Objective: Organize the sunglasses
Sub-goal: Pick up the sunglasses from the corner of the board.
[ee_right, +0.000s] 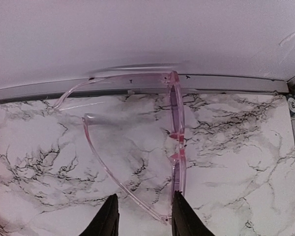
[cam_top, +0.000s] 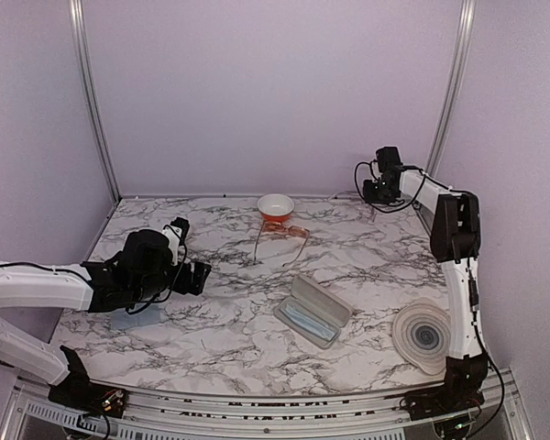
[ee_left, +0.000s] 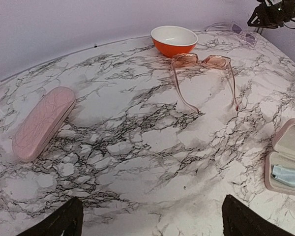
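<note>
Marble worktop (cam_top: 211, 339): at left-centre the left end effector (cam_top: 191, 253) is spread wide, holding nothing. Mid-frame, the peach-pink sunglasses (cam_top: 297, 232) lie unfolded, just in front of a bowl (cam_top: 275, 205). At upper right (the far corner) the right end effector's (ee_right: 145, 219) half-narrowed fingers hover above the pale sunglasses.
</note>
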Motion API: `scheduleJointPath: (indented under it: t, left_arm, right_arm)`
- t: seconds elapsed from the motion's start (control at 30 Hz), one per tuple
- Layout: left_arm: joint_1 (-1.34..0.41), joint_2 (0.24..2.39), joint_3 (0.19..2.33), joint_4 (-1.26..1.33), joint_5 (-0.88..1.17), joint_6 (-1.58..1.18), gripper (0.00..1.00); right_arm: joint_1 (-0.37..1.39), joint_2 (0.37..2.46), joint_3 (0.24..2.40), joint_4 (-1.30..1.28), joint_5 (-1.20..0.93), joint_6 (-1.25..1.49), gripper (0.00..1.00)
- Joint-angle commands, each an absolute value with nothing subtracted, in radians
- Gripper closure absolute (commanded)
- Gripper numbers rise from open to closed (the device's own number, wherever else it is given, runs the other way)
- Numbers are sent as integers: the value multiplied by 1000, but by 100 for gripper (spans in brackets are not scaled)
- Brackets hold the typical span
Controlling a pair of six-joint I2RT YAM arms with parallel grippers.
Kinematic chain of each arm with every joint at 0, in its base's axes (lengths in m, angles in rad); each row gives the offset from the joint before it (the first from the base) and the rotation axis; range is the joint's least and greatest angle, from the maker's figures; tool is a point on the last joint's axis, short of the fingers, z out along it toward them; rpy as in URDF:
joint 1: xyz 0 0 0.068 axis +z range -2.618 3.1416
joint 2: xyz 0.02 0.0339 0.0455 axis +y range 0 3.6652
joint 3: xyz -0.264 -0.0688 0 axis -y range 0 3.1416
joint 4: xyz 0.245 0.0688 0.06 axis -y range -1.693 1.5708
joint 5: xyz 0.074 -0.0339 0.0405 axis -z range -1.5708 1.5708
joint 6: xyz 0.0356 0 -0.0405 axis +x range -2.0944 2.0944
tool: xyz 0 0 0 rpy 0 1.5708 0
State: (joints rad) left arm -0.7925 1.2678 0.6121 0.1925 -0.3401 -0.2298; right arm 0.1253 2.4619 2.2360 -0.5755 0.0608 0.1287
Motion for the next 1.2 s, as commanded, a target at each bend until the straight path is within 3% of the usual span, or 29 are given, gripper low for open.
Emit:
scheduleJointPath:
  t: [0.0, 0.33, 0.7, 1.17]
  left_arm:
    - [-780, 1286, 645, 163, -319, -244, 1]
    - [-764, 1295, 650, 161, -295, -250, 1]
    - [-755, 1298, 651, 160, -284, -253, 1]
    - [-751, 1298, 650, 161, -277, -253, 1]
  right_arm:
    - [86, 2504, 2290, -556, 36, 164, 65]
    - [72, 2566, 2306, -537, 6, 167, 72]
    - [72, 2572, 2305, -531, 10, 166, 91]
    - [72, 2586, 2289, -542, 28, 156, 88]
